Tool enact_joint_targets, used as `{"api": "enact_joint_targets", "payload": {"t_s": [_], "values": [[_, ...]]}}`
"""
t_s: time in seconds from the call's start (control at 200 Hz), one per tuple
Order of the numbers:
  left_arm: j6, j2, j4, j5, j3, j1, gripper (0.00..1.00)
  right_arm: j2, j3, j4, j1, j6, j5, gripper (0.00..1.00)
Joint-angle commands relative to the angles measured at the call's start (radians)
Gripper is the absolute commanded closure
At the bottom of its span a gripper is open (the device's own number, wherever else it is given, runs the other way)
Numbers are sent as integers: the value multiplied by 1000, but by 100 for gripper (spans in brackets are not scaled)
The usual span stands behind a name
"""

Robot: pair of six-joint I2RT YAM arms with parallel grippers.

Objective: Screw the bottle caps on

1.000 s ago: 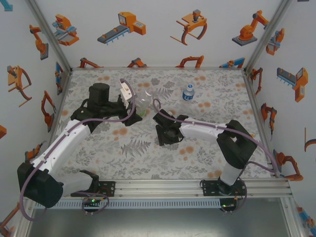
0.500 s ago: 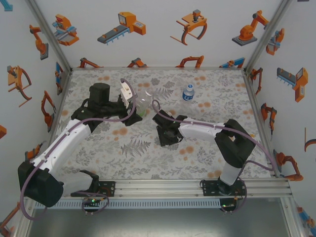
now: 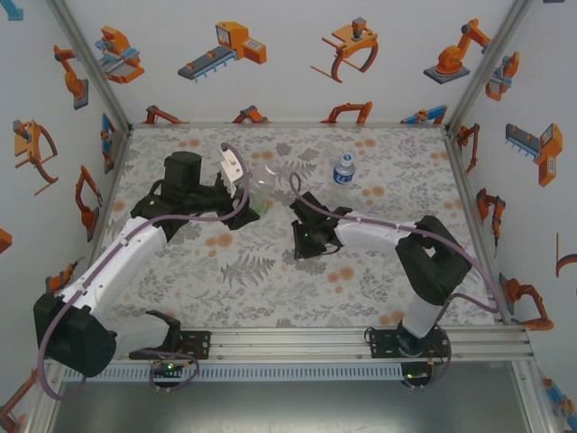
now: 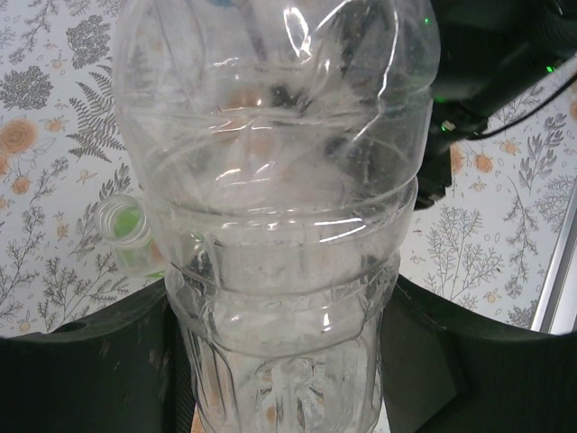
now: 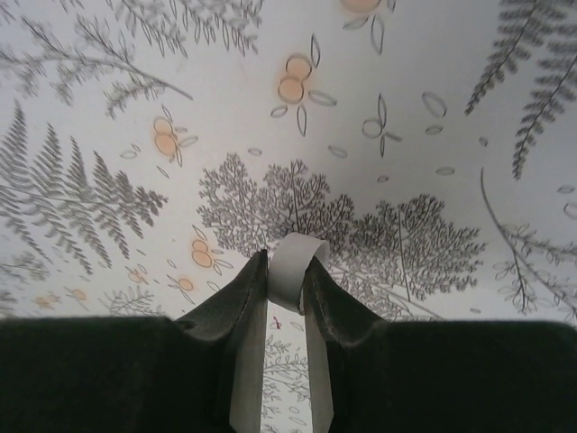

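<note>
Nearest to me, the right gripper [image 5: 287,272] is clamped on a white cap [image 5: 297,255]. Its two fingers pinch the cap's rim from either side, with the cap standing on edge between the tips. In the overhead view that gripper [image 3: 306,242] sits low over the middle of the floral table [image 3: 243,280]. I cannot tell whether the cap is touching the surface.

Further out and to the left, the left gripper [image 3: 238,200] is closed around the lower body of the clear bottle [image 4: 279,180]. The jaws press against both sides of it. From above, the clear bottle [image 3: 260,183] is held tilted above the table. Just beside it is the green-tinted bottle [image 4: 126,227], its open mouth facing the wrist camera.

Farthest back, the blue-labelled bottle [image 3: 343,170] stands upright, well apart from both grippers.
</note>
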Motion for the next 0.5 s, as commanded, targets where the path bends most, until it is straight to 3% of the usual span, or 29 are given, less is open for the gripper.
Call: {"api": "enact_joint_targets", "payload": {"t_s": [0.0, 0.22, 0.401, 0.496], "values": [[-16, 5, -16, 9, 32, 4, 99, -32, -47, 163, -59, 23, -141, 76], [-17, 13, -16, 12, 35, 5, 99, -44, -243, 460, -206, 162, -341, 72], [-18, 21, -15, 13, 36, 4, 99, -115, -341, 435, -263, 166, -316, 66], [-18, 25, -15, 13, 36, 4, 99, -146, -346, 333, -273, 142, -254, 65]]}}
